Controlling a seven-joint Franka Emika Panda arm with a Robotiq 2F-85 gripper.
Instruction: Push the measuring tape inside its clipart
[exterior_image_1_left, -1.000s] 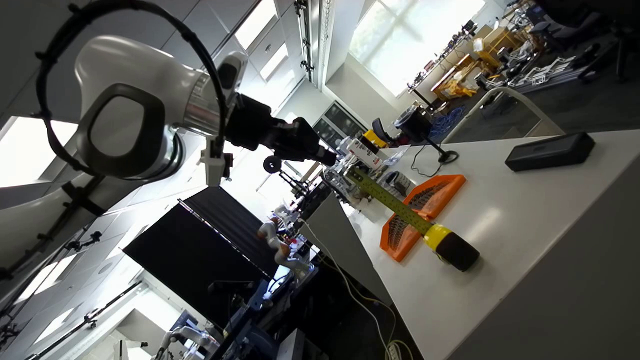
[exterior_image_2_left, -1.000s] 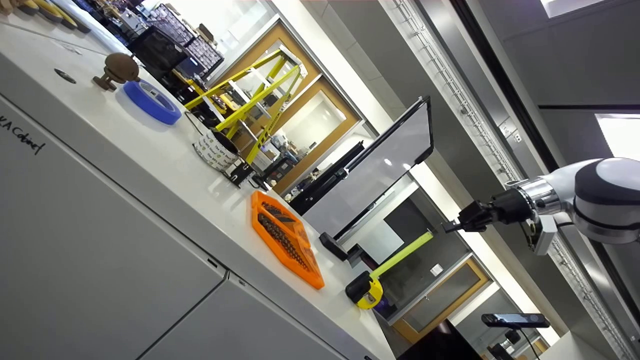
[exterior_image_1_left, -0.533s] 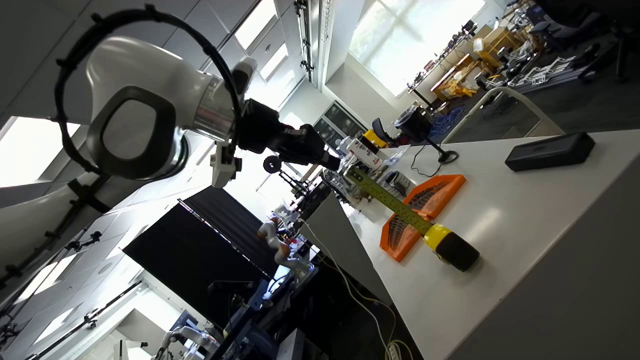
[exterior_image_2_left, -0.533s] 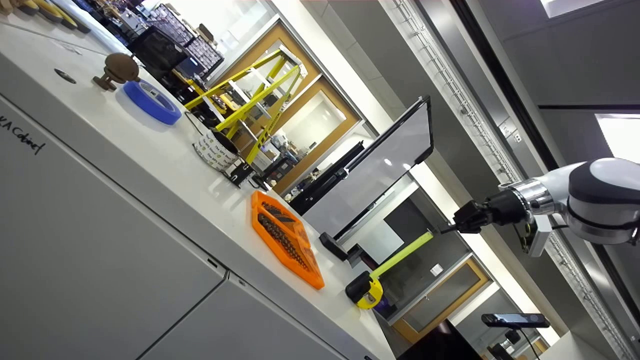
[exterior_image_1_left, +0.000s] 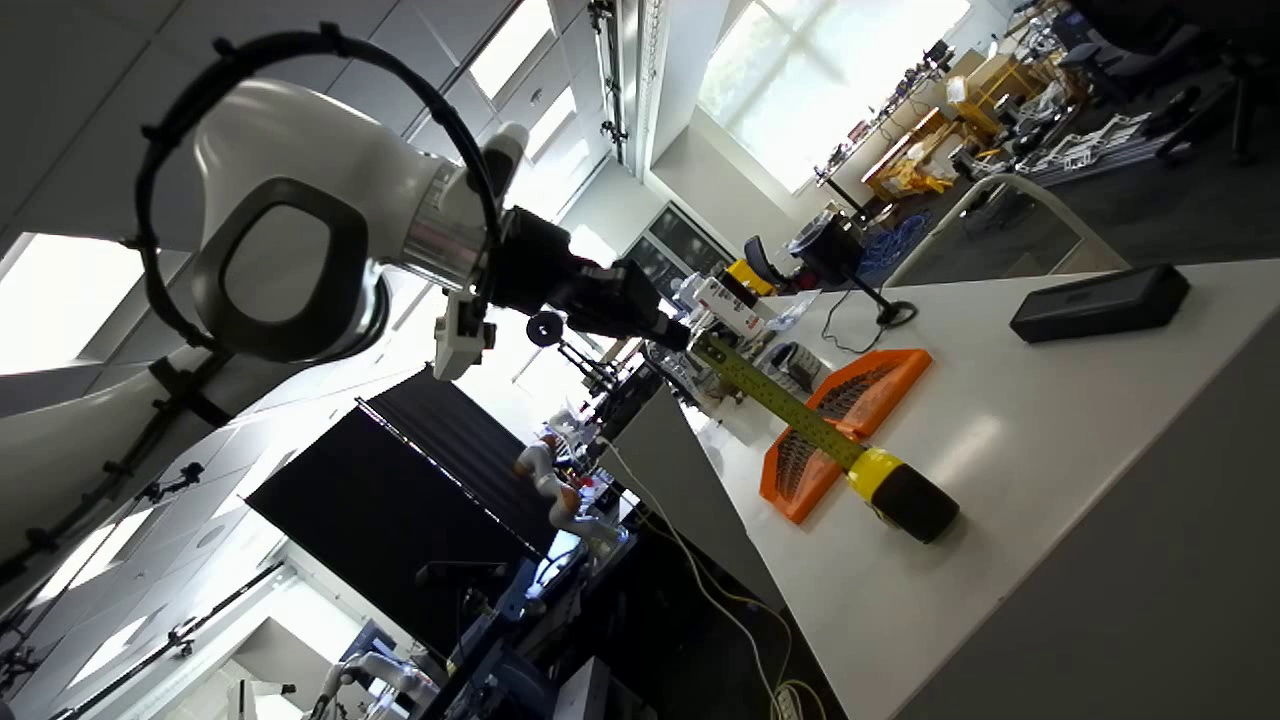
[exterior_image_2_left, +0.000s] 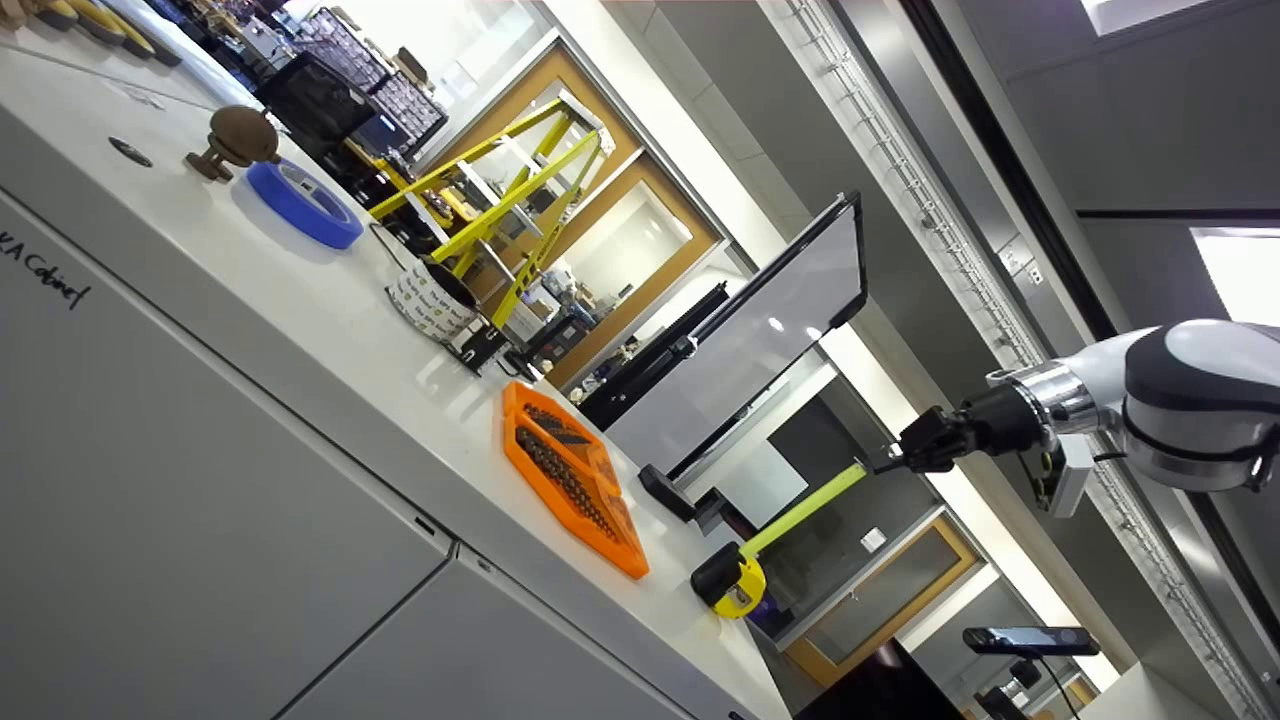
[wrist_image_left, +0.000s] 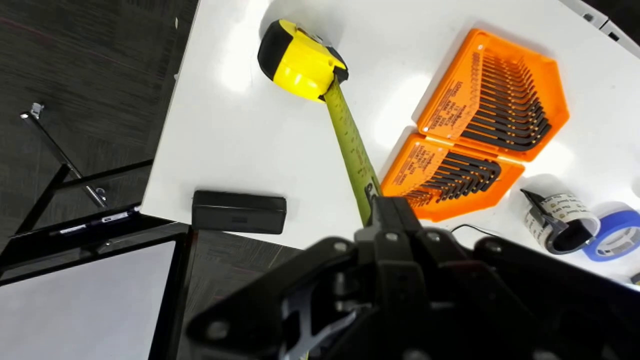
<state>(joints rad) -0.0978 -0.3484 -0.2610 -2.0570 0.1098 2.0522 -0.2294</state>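
Observation:
The measuring tape (wrist_image_left: 300, 65) is a yellow and black case on the white table. Its yellow blade (wrist_image_left: 352, 150) is pulled out and sticks up at a slant from the case. The case also shows in both exterior views (exterior_image_1_left: 908, 497) (exterior_image_2_left: 740, 585), as does the blade (exterior_image_1_left: 780, 400) (exterior_image_2_left: 805, 510). My gripper (wrist_image_left: 395, 202) is shut with its fingers together and nothing seen between them. In both exterior views its fingertips (exterior_image_1_left: 680, 337) (exterior_image_2_left: 885, 463) are right by the blade's free end. I cannot tell whether they touch. In the wrist view the fingers hide that end.
An orange hex key case (wrist_image_left: 447, 117) lies open beside the tape. A black slab (wrist_image_left: 239, 212) lies near the table edge. A patterned roll (wrist_image_left: 562, 220) and a blue tape roll (wrist_image_left: 617, 235) stand farther along. The white table (wrist_image_left: 240, 145) has edges close to the tape.
My gripper has moved toward the free end of the blade and the gap has narrowed. The tape case and the blade have not visibly moved.

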